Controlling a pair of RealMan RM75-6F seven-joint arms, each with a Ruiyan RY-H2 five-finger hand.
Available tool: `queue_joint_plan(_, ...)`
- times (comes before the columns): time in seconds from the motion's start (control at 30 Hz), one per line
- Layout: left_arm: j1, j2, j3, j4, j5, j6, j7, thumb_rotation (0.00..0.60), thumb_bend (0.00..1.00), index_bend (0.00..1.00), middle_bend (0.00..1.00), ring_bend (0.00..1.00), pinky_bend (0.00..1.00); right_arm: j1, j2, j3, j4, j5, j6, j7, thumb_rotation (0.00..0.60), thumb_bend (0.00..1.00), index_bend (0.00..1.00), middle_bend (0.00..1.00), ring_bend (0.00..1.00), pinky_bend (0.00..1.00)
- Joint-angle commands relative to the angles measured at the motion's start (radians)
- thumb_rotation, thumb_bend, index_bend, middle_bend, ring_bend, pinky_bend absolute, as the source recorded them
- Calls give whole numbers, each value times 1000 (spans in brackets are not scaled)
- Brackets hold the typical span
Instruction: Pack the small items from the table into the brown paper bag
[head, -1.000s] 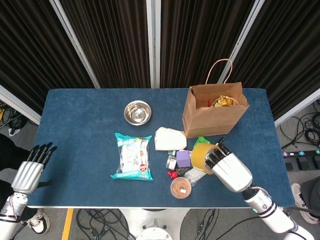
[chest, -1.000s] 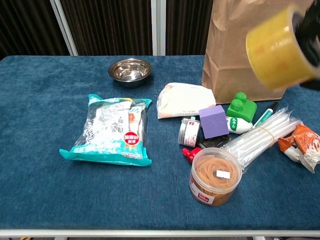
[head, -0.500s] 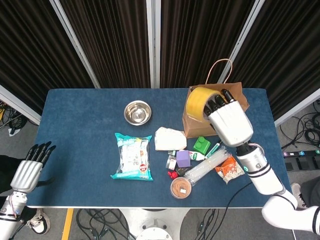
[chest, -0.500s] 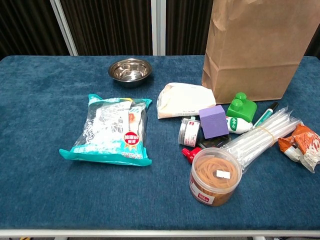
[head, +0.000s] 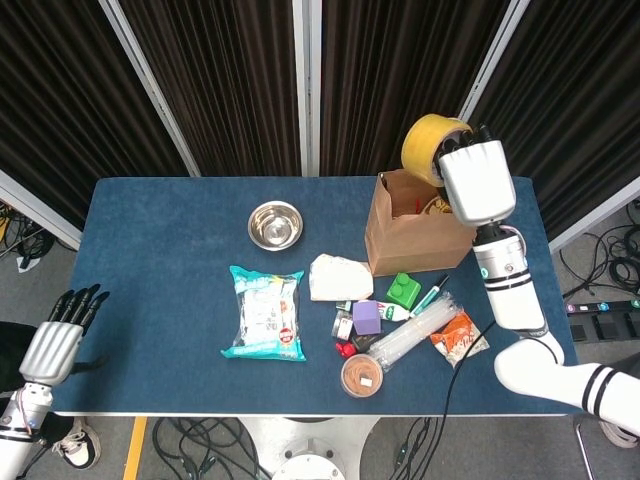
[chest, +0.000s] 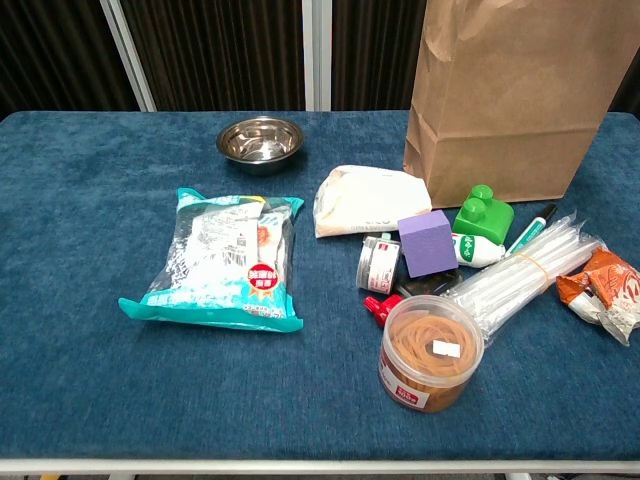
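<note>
The head view looks steeply down from above the near edge of the blue table (head: 160, 230), facing the dark curtains behind it, and takes in the whole tabletop and both arms. The chest view sits lower and closer, looking across the table (chest: 90, 180) from its near side at a shallow downward angle, cutting off the top of the brown paper bag (chest: 520, 100). Both views share the bag (head: 415, 235), steel bowl (head: 275, 224) (chest: 260, 139), snack packet (head: 265, 312) (chest: 228, 260) and the cluster of small items.
</note>
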Motion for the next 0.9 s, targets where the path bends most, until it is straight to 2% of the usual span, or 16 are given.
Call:
queue_joint_plan(0.03,1,-3,2,5,1,1,-2,600,57,97,67,0,50,16,-38,-9,62,44,4,11,600,271,802,645,496,424)
queue_joint_plan(0.3,-4,-6,0,12,-2,-9,-10,600,56,97,67,0,49,16,-73,-56,131,103,-25,49,600,272,802,644,496,424)
queue_joint_plan(0.6,-7,-4,2,2,0,-12,-2,600,57,97,67,0,49,16,-32,-76,64,191,-92,81,600,263,788,631,495,424)
queue_joint_plan(0.7,-6,-2,2,-1,1,-11,0,600,57,97,66,0,49,20,-4,-77,31,229,-121,91,600,166,738,604,487,411)
queue_joint_plan(0.77,-5,-2,3,-3,0,-10,2,600,57,97,66,0,49,22,19,-77,10,262,-148,103,600,52,677,578,454,383)
queue_joint_plan(0.83,-4,-2,2,-3,0,-8,3,600,57,97,66,0,49,27,38,-80,-3,287,-170,110,600,2,630,567,414,362)
queue_joint_plan(0.9,-4,-2,3,-3,-1,-8,3,600,57,97,66,0,49,30,51,-86,-9,297,-181,116,600,0,587,544,376,342)
